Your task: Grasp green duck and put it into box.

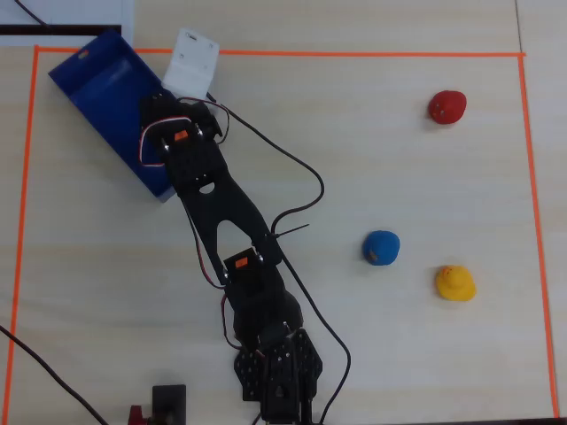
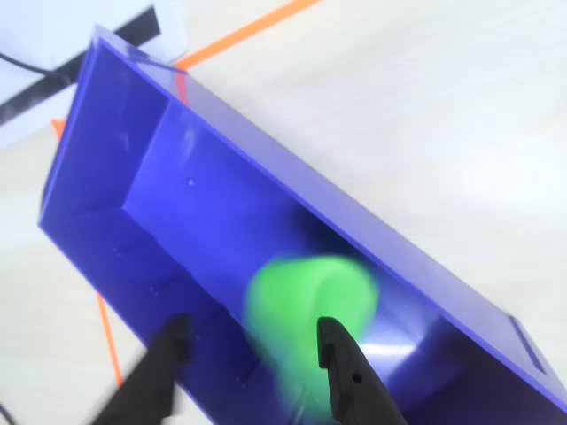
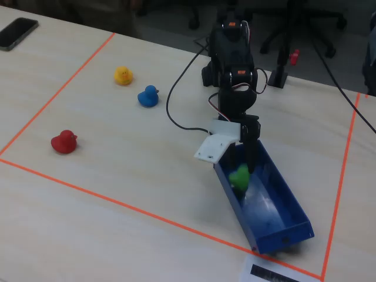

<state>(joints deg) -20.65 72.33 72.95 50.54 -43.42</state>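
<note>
Gripper (image 2: 252, 341) over box (image 2: 124, 168), jaws partly open and still opening, holding nothing; green duck (image 2: 310, 305) blurred inside box, likely just released, drop apparently done

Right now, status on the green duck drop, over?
Gripper open above the box. Green duck blurred between the fingers, inside the box walls; contact unclear. Red, blue, yellow ducks far off, nothing in the way.

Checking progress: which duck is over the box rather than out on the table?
The green duck, at the gripper over the blue box; the red, blue and yellow ducks sit on the table.
</note>
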